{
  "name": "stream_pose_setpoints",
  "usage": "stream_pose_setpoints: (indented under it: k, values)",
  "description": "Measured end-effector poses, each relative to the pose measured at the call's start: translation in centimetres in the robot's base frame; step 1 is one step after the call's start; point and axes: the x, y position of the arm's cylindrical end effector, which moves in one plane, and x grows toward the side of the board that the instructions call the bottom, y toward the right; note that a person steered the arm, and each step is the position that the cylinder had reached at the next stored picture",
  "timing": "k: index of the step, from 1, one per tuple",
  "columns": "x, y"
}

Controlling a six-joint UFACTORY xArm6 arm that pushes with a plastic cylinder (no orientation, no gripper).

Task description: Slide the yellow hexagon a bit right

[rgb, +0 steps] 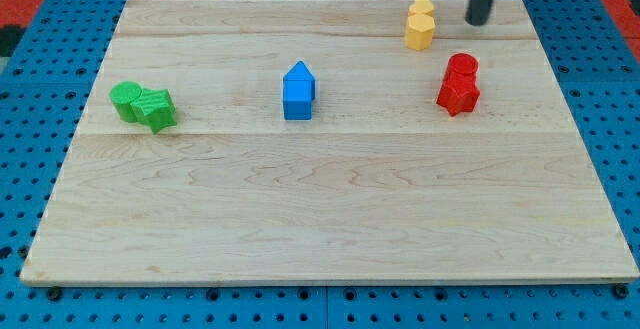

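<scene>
The yellow hexagon point(419, 31) sits near the view's top, right of centre, on the wooden board point(330, 209). A second yellow block point(421, 9) touches it just above; its shape is unclear. My tip point(478, 21) is the lower end of a dark rod coming down from the view's top edge. It stands to the right of the yellow hexagon, a short gap away, not touching it.
Two red blocks point(459, 83) sit together below the tip. Two blue blocks, a triangle and a cube, sit together just left of the centre. Two green blocks point(143, 105) sit together at the view's left. Blue pegboard point(30, 169) surrounds the board.
</scene>
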Motion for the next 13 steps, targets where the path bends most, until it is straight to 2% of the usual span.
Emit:
stream_pose_setpoints:
  k: [1,2,3,4,6,9,13]
  values:
    - [2.8,-2.2]
    - [7.1,-6.8]
    - [10.1,-6.9]
    - [6.9,-7.8]
    - [4.1,-11.2]
    - [2.0,-13.8]
    - [1.1,-14.1]
